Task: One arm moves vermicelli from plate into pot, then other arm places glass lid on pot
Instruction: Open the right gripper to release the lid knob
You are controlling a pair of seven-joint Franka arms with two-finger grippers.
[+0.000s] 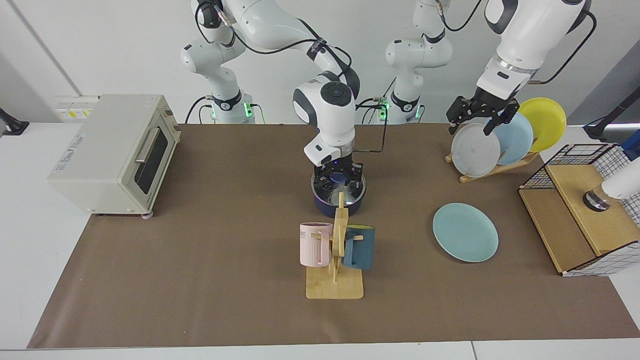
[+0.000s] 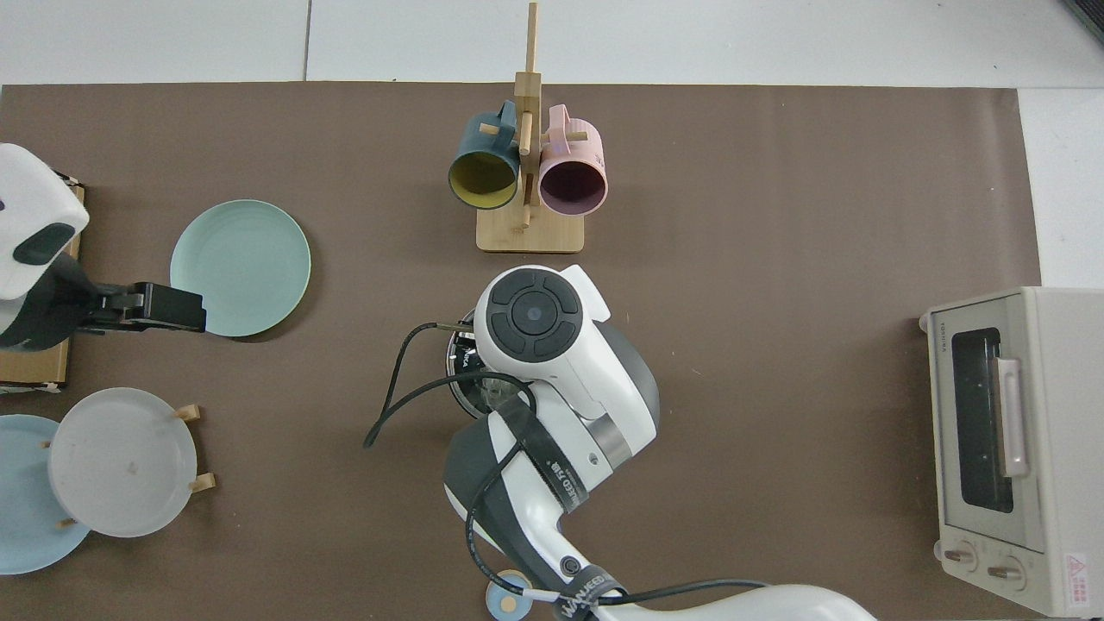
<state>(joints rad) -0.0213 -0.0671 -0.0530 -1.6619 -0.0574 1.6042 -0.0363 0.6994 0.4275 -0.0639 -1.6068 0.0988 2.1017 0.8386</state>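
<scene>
— Where is your right gripper point(image 1: 339, 176)?

— Right over the pot point(image 1: 339, 204), near the middle of the worktop point(image 1: 200, 260), just behind the wooden mug stand point(image 1: 336, 280). My fingers stand either side of the blue knob of the glass lid point(image 1: 350, 192); I cannot tell whether they grip it. The lid lies on the pot's rim.

— And the vermicelli point(image 1: 336, 189)?

— White threads show through the glass, inside the pot. From above, my own wrist hides nearly all of the pot point(image 2: 459, 379).

— The plate point(image 1: 465, 232)?

— Flat on the mat towards the worktop's end with the wire basket point(image 1: 580, 210), bare.

— Your left gripper point(image 1: 477, 119)?

— It hangs with its fingers parted, holding nothing, high over the worktop, in front of the plate point(image 1: 475, 150) rack, waiting.
</scene>
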